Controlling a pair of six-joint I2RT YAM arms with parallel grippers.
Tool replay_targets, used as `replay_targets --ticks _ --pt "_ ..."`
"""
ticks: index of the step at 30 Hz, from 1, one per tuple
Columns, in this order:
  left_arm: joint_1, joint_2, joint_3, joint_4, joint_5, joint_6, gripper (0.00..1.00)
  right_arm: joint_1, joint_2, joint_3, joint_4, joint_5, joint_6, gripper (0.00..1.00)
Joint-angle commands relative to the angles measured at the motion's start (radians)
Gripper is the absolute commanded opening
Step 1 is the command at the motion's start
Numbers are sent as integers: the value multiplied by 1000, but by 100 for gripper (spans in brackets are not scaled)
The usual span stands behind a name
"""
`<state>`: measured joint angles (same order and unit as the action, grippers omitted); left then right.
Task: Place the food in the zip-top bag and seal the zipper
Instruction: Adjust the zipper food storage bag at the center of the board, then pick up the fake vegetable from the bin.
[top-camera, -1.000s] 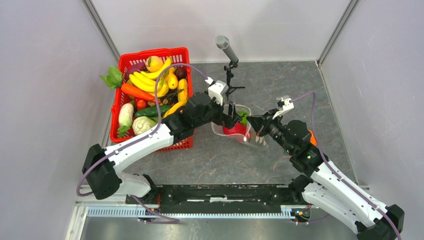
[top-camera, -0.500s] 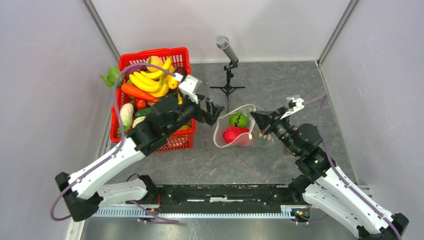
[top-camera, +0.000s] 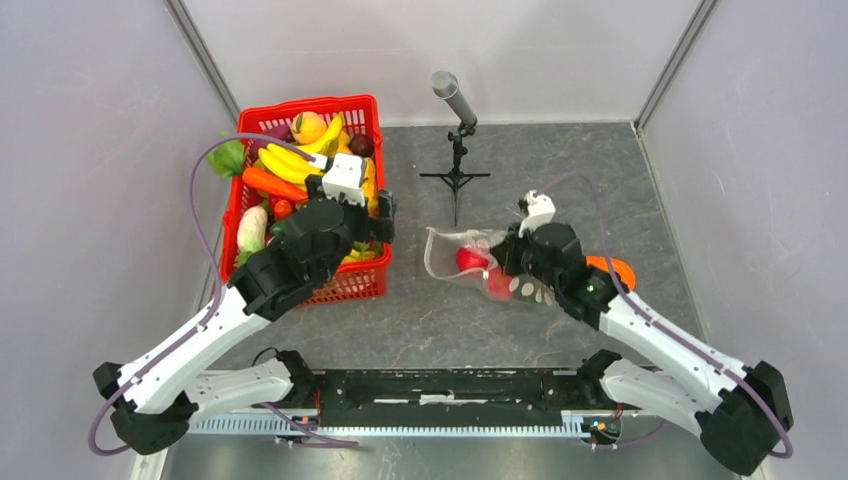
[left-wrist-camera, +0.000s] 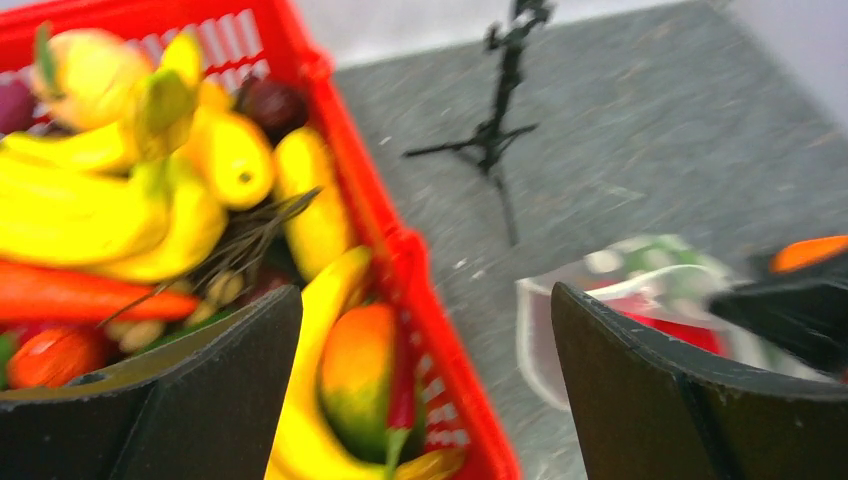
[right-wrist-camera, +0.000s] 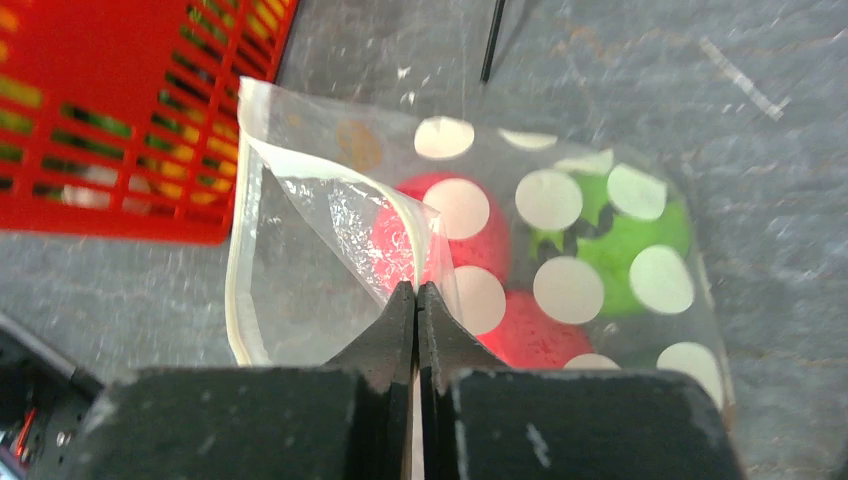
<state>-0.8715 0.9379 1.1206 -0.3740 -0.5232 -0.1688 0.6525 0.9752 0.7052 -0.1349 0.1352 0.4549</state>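
Left gripper (top-camera: 380, 218) is hanging over the near right corner of the red basket (top-camera: 300, 106), which is holding bananas (top-camera: 285, 165), a carrot (top-camera: 272, 184) and other toy food. Zip-top bag (top-camera: 443, 252) is lying on the grey table (top-camera: 560, 170) with a red piece (top-camera: 469, 258) showing through it, and the right gripper (top-camera: 512, 262) is pinching the rim of its open mouth. A microphone stand (top-camera: 457, 150) is standing behind the bag, and an orange piece (top-camera: 613, 267) is lying beside the right arm.

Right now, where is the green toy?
In the right wrist view, the green toy lies inside the dotted bag, to the right of the red pieces, beyond the right gripper pinching the bag.
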Motion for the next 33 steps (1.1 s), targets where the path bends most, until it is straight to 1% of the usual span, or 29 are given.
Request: replay_targets --ticks 1,3,6,8,10,15,21,23,25,27,30,33 --pt "10 -11 91 -235 -241 -26 100 0 -145 -85 189 -130 64 0" --pt "18 -17 130 -340 -291 -86 100 0 -164 -54 158 -95 35 1" --pt "45 -15 173 -489 -313 -173 100 -1 -172 5 94 -83 -7 1" --pt "81 -6 183 -551 -306 -209 100 0 -187 7 114 -109 -16 1" --pt "154 4 182 -577 -278 -226 100 -1 -204 -7 148 -125 -8 1" --pt "391 6 171 -583 -180 -190 100 0 -216 -28 156 -128 -1 1" --pt "539 39 156 -581 -200 -168 100 -1 -226 -47 164 -131 0 2" --pt "608 58 143 -590 -195 -179 100 -1 -224 -41 164 -133 -8 2" --pt "695 69 111 -579 -125 -176 100 1 -224 -27 159 -132 -22 2" --pt "755 77 84 -564 -62 -175 100 -1 -220 -9 148 -132 -40 2" --pt "830 82 62 -549 14 -159 100 -1 -215 6 137 -128 -63 2" --pt "869 77 36 -520 69 -145 99 -1 -214 3 140 -120 -71 2"
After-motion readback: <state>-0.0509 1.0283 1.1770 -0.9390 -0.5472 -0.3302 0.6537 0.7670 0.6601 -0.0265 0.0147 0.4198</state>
